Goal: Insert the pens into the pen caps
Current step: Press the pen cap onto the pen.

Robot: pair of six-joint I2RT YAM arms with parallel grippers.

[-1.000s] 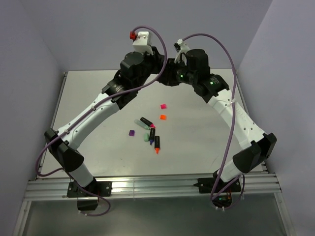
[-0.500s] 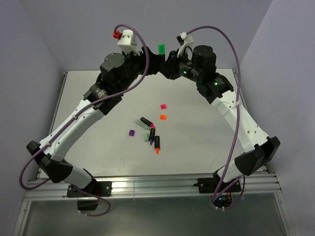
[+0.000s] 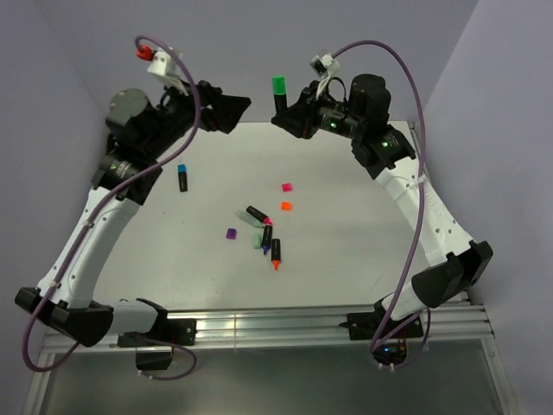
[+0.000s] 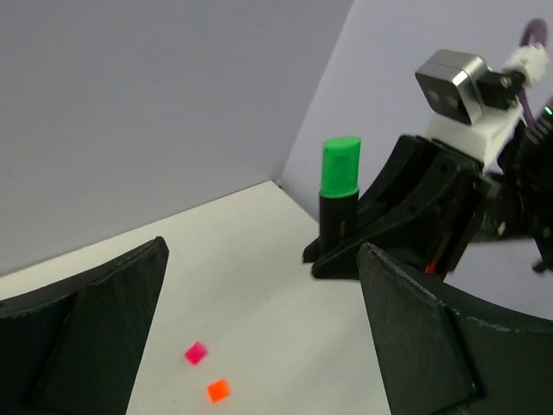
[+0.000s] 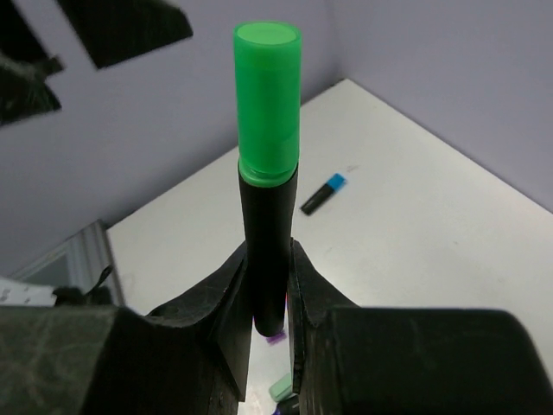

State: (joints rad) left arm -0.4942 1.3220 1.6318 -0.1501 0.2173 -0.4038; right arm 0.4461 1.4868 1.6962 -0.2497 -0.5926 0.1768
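Your left pincer (image 4: 263, 259) is swinging away open, your right pincer (image 5: 270, 268) clamping the green-capped pen (image 5: 268, 173), whose cap (image 5: 268, 95), if half-seated, could be slipping off.

smooth plastic green cap (image 5: 266, 95), matt black pen (image 5: 268, 251).

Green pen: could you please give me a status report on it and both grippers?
Left gripper open, empty. Right gripper shut on green pen, upright, green cap on. Blue pen on table, not in the way.
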